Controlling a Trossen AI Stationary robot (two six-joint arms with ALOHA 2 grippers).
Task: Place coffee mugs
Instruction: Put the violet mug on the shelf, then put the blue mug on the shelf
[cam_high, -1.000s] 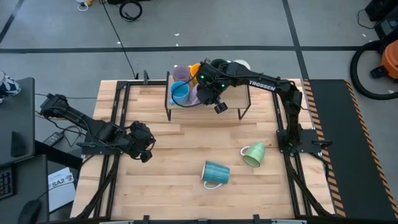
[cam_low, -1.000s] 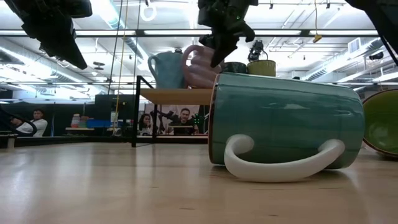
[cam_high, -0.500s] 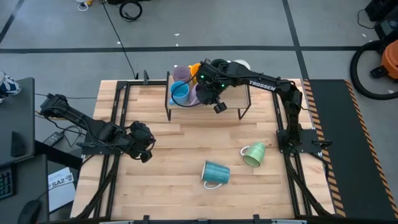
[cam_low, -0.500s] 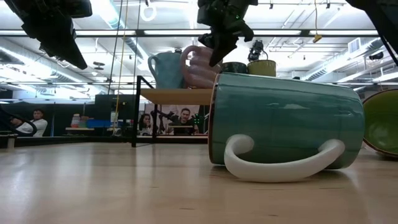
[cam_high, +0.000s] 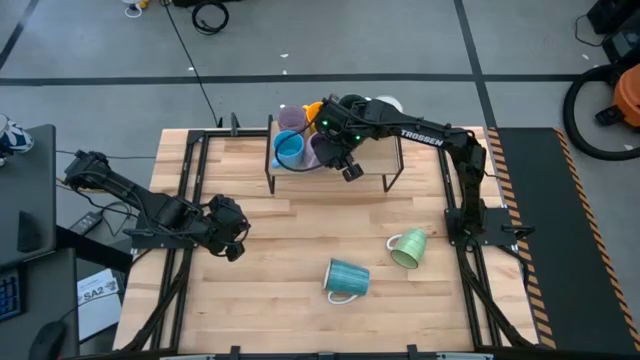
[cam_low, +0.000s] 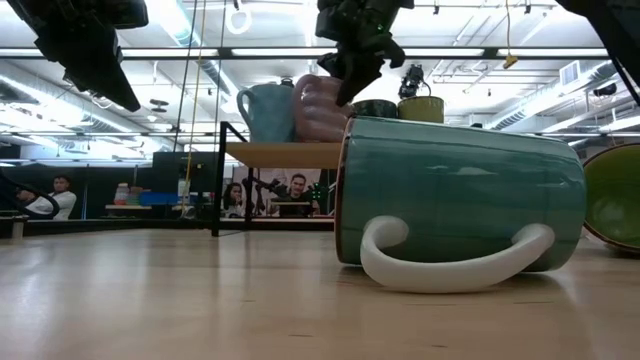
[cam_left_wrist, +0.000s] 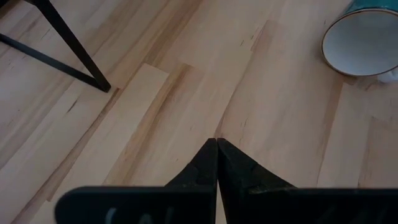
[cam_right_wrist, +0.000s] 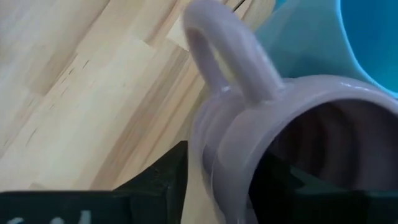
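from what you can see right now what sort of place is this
Most likely a robotics lab or open workshop. A wooden table carries two mounted arms, cables and taped lines cross the grey floor, and the low view shows people seated at desks under exposed ceiling lights.

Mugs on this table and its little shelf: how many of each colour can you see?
Lavender mugs: 2
Orange mug: 1
Blue mug: 1
Cream mug: 1
Dark mug: 1
Pale green mug: 1
Teal mug: 1
Total: 8
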